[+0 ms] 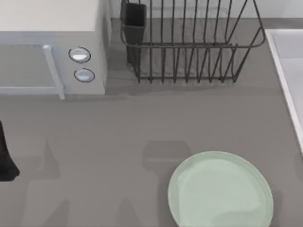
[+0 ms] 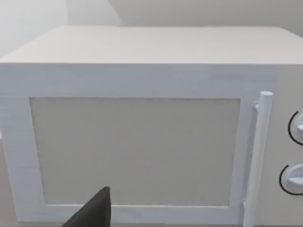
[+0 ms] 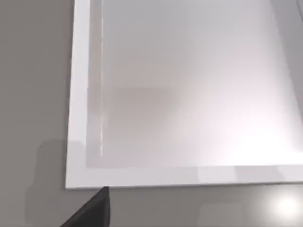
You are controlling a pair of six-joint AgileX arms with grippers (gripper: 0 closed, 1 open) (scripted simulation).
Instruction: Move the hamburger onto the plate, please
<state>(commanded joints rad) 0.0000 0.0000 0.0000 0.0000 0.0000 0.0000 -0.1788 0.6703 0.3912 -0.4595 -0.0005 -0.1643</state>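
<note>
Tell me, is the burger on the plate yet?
Not yet. The mint-green plate sits bare at the table's near right, with no hamburger on it. Nothing looks in hand: the left arm waits at the table's left edge, facing the shut microwave. Finding, picking up and placing the hamburger are all left.

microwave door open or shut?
Shut: the microwave door sits flush with the front in the left wrist view, handle upright beside the dials.
</note>
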